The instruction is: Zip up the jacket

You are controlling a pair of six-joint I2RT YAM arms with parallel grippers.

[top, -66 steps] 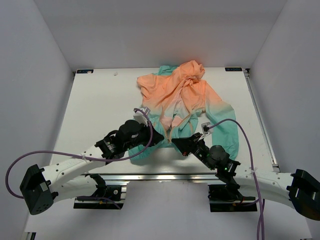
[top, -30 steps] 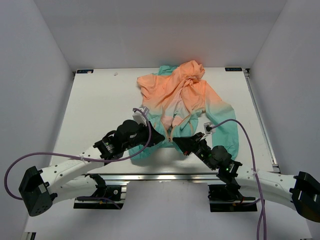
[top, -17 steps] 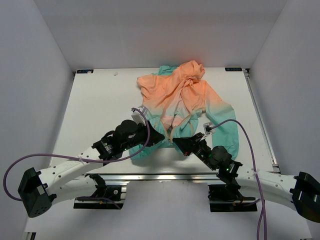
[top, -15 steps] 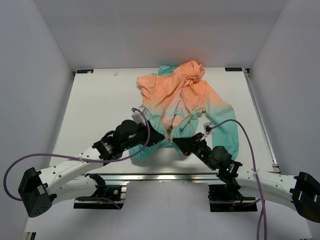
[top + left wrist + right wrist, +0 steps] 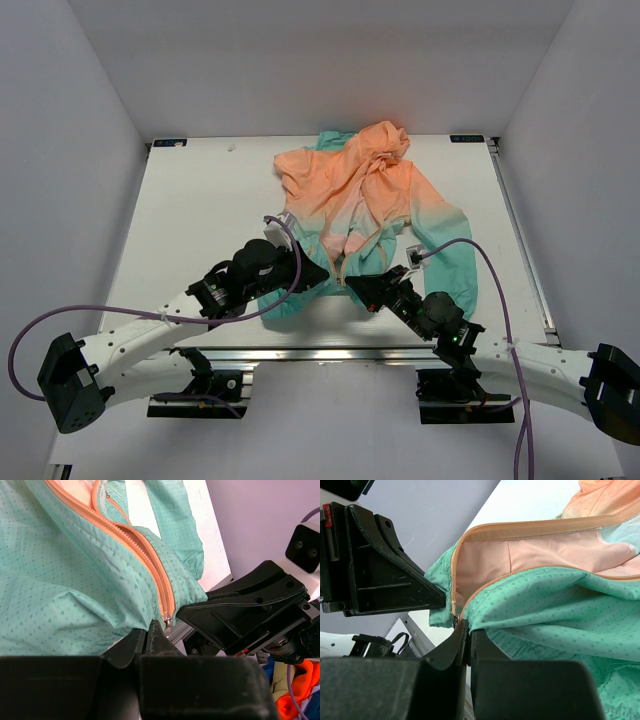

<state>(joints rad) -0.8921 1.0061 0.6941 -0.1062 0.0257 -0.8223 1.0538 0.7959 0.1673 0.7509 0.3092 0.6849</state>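
The jacket (image 5: 365,195) lies on the table (image 5: 200,200), teal hem at the near edge. I have the left end effector (image 5: 324,276) and the right end effector (image 5: 351,284) both pinched on this hem, beside the zipper (image 5: 150,555) bottom.

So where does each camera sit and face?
Top external: above and behind the arms, looking down on table and jacket; both arms show.
Left wrist: on the left arm, looking past the left hand at the teal hem; right hand opposite.
Right wrist: on the right arm, past its hand at the same hem; left hand opposite.
Shared: both wrist views show the zipper's bottom end.
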